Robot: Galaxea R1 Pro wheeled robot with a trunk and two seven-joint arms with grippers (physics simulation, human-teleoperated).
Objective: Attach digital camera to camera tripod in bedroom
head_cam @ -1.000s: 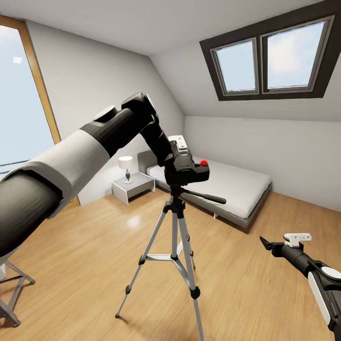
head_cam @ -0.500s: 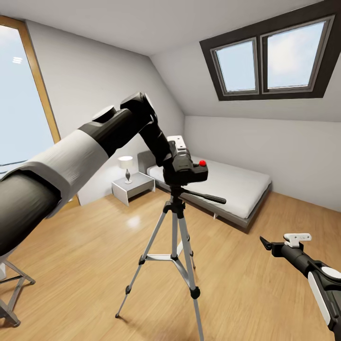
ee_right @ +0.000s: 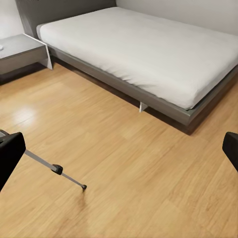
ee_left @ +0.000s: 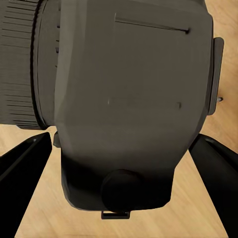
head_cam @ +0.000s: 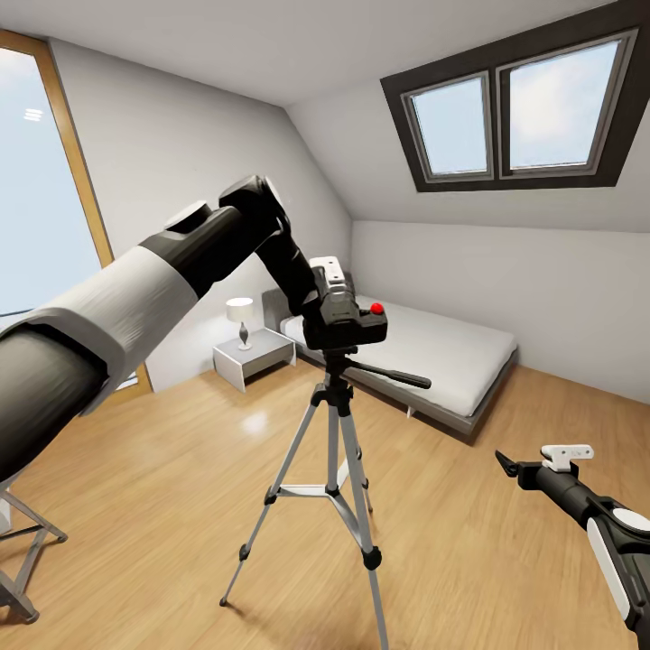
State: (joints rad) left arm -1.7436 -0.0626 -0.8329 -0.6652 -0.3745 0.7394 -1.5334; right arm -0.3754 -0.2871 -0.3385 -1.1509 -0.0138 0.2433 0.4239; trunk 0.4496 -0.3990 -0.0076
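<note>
Your left gripper is clamped on the digital camera; in the left wrist view its dark fingers flank the camera body on both sides. The camera sits right on top of the camera tripod, over the black pan head, red button up. Whether it is seated on the mount you cannot tell from here.

The tripod stands upright on the light wood floor of the bedroom, its long black handle pointing toward the bed.

Your right gripper hangs low and well apart from the tripod, jaws spread, holding nothing. In its wrist view one tripod leg ends in a black foot on the floor.

Nightstand with lamp beside the bed; skylights above.
</note>
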